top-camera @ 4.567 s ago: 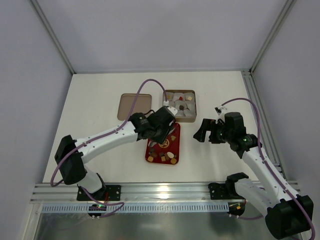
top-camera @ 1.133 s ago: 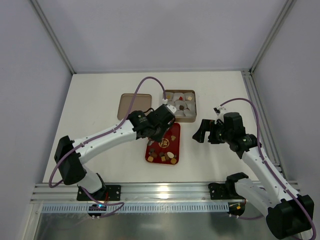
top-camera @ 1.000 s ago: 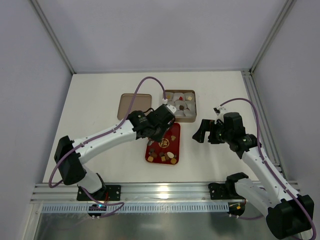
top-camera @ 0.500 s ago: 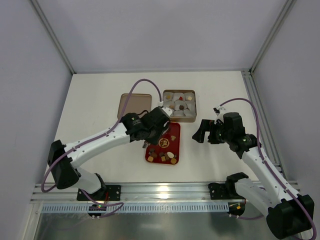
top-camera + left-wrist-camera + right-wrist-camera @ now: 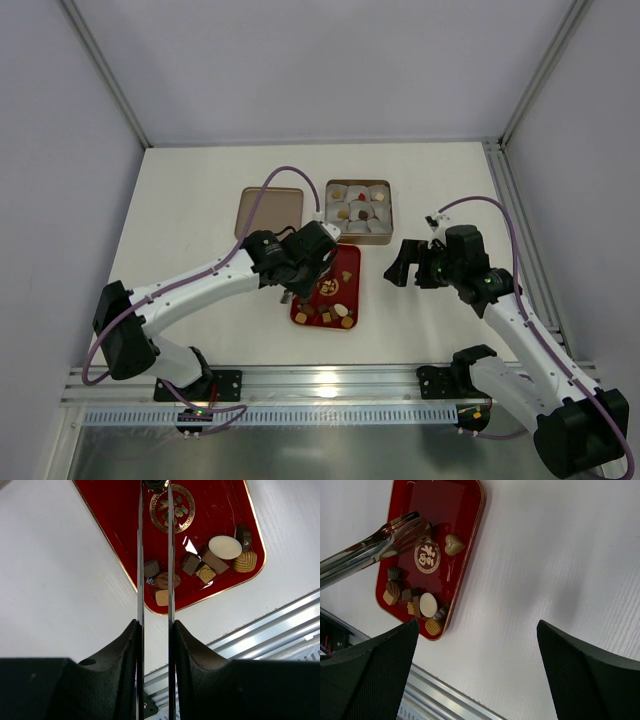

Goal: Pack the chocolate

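The left gripper has its fingers clenched on a pair of metal tongs, whose two thin blades run close together out over the red tray. The tips hang above the tray's middle, beside its gold emblem; something dark shows at the tips, but whether it is gripped I cannot tell. Most of the chocolate lies bunched at the near end of the tray, brown squares, a cream oval and a ridged tan piece, with one tan heart apart toward the far right side. A few more pieces sit in the white paper cups of the square tin just beyond the tray, its lid to the left on the surface. The right gripper hovers right of the tray, fingers released and wide apart, holding nothing.
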